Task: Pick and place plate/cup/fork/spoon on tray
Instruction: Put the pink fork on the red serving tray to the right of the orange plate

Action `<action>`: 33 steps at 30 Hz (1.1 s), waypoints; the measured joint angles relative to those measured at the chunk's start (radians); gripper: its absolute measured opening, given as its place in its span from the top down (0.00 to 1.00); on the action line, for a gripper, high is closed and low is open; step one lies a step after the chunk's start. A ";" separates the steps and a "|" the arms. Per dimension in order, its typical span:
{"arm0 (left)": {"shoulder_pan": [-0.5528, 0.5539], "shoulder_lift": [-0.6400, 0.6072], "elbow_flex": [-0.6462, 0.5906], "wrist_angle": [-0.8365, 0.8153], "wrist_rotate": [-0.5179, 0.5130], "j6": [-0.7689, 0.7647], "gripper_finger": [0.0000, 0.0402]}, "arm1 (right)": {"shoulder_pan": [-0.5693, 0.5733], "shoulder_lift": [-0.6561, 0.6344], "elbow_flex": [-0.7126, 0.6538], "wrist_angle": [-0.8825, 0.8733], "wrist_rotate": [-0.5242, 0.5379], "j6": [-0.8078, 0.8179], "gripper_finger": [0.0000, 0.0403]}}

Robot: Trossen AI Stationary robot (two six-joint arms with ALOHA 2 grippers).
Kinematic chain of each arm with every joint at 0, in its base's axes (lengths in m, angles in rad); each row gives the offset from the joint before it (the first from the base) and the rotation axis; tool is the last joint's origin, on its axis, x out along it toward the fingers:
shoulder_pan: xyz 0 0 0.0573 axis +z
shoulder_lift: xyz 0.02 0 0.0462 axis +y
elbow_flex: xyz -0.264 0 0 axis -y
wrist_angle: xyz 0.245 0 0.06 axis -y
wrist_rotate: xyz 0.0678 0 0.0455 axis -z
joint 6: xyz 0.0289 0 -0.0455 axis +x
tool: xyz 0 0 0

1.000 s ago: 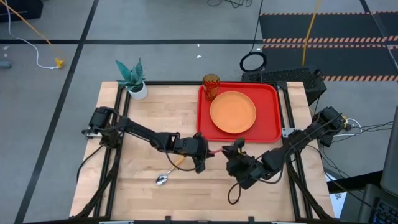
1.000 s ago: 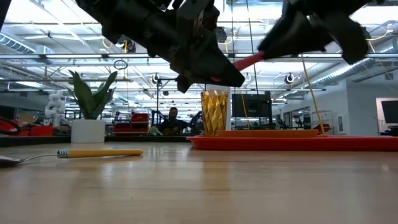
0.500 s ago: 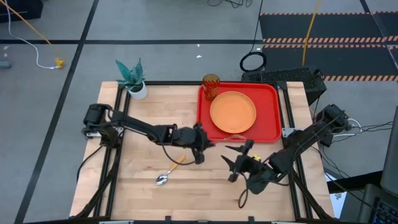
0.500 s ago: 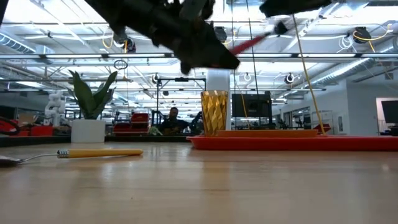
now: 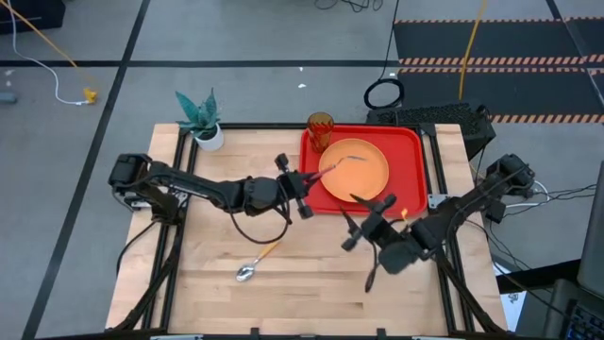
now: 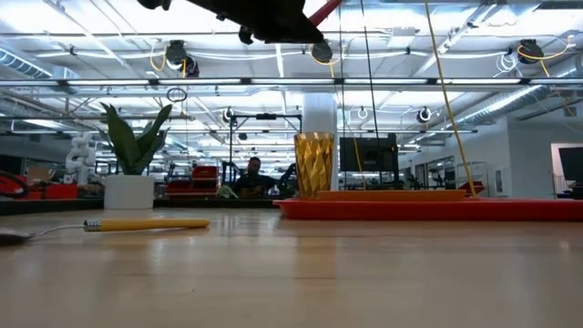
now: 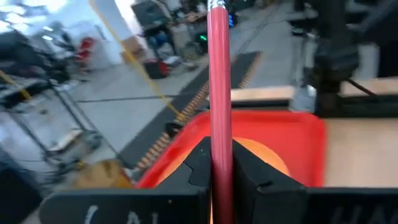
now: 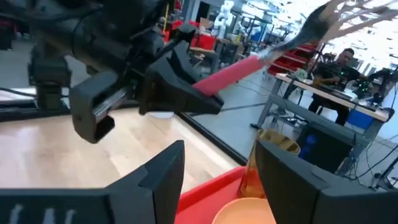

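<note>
My left gripper [image 5: 304, 187] is shut on the fork [image 5: 338, 166], whose red-pink handle and silver tines reach out over the orange plate [image 5: 359, 178] on the red tray [image 5: 411, 179]. It is high above the table in the low view [image 6: 273, 13]. My right gripper [image 5: 363, 223] is open and empty, just in front of the tray's near rim. The amber cup [image 5: 319, 130] stands upright on the tray's far left corner. The spoon [image 5: 256, 262], with an orange handle, lies flat on the table. My left gripper pinches the fork's red-pink handle [image 7: 219, 140] between its two fingers, near the handle's free end [image 8: 208, 82]. The fingers come from the table's left, and the fork runs on along them. The fork is lifted clear and slants upward, tines [image 8: 336, 18] foremost, over the plate.
A white pot with a teal plant [image 5: 200, 123] stands at the table's far left corner. Bare wood lies between the spoon and the table's near edge. The tray's raised rim [image 6: 428, 208] runs across the right side of the table. A person [image 8: 342, 59] sits far off in the room.
The two grippers were close together with the fork between them. My left gripper has risen and gone toward the tray, carrying the fork out over the plate. My right gripper has come away from the fork and risen, staying in front of the tray's near rim.
</note>
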 joint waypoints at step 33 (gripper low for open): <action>-0.014 0.076 -0.033 0.139 -0.347 0.220 0.92 | -0.471 0.005 -0.353 1.128 -0.722 -0.117 0.61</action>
